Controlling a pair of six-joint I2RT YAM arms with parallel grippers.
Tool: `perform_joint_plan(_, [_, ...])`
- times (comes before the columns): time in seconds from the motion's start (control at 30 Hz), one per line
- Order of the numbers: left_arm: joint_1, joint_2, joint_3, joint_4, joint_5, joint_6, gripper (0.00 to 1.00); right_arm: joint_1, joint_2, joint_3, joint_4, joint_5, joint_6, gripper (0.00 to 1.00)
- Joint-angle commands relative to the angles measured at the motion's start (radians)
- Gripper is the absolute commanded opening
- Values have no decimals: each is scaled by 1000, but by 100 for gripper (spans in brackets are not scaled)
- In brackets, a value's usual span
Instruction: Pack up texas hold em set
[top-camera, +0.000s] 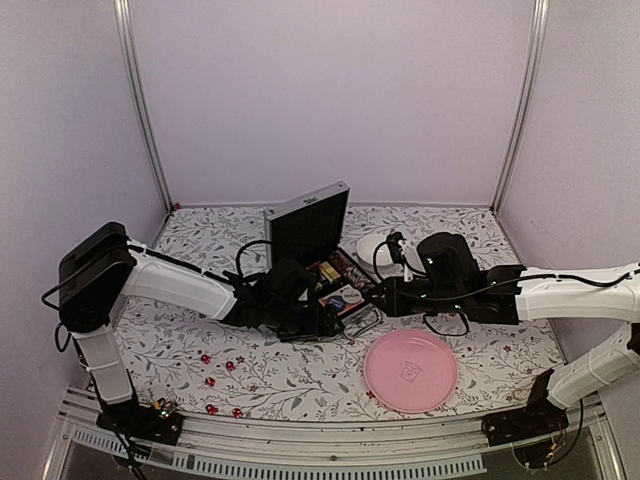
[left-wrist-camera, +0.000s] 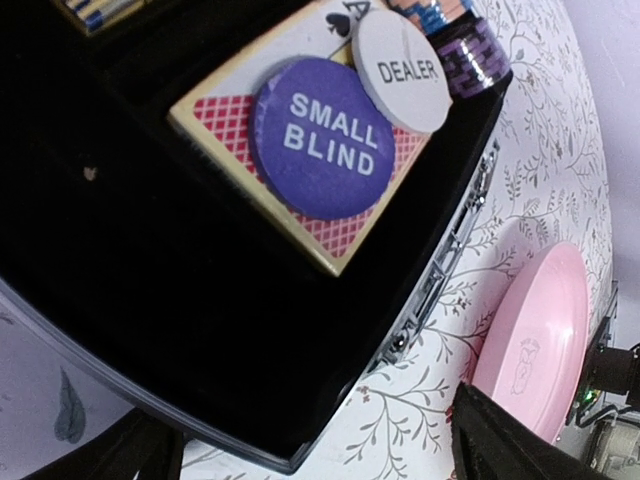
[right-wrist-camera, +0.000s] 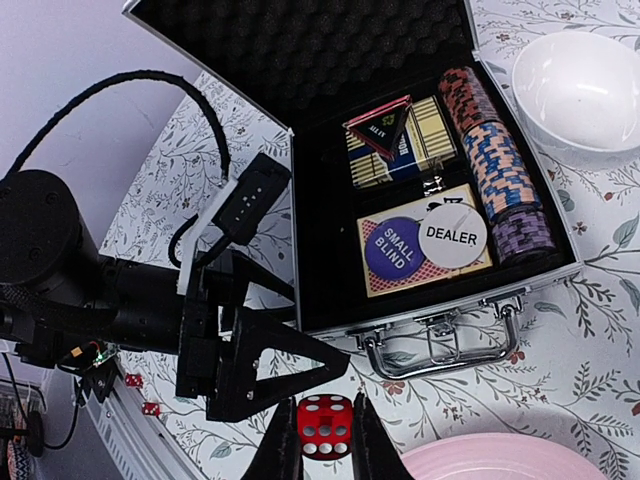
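Note:
The silver aluminium case (top-camera: 308, 222) stands open mid-table, lid upright. In the right wrist view its black-lined tray (right-wrist-camera: 330, 250) holds card decks (right-wrist-camera: 395, 150), stacked chips (right-wrist-camera: 495, 165), a blue SMALL BLIND button (right-wrist-camera: 394, 246) and a white DEALER button (right-wrist-camera: 452, 235); the metal handle (right-wrist-camera: 440, 345) faces me. My right gripper (right-wrist-camera: 324, 455) is shut on a red die (right-wrist-camera: 324, 427) well above the table in front of the case. My left gripper (left-wrist-camera: 320, 462) is open, with the case's front left corner between its fingers (left-wrist-camera: 505, 445); it also shows in the top view (top-camera: 335, 322).
A pink plate (top-camera: 410, 370) lies in front of the case, right of centre, close to my right gripper (top-camera: 372, 296). A white bowl (top-camera: 378, 245) sits behind the case on the right. Several loose red dice (top-camera: 210, 381) lie on the cloth at front left.

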Motion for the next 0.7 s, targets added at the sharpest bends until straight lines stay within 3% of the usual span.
perform_joint_plan(0.0, [-25,36,54,29,24,30,92,1,-34,-15,10,20,-7,4])
perform_joint_plan(0.33, [-30,-30,30,-14,-46,52,92,0,-52,-11,-11,31,-19,5])
perform_joint_plan(0.67, [-23,-391,-87,-204,-355,132,93,-55,-12,115,-131,-14,-210,6])
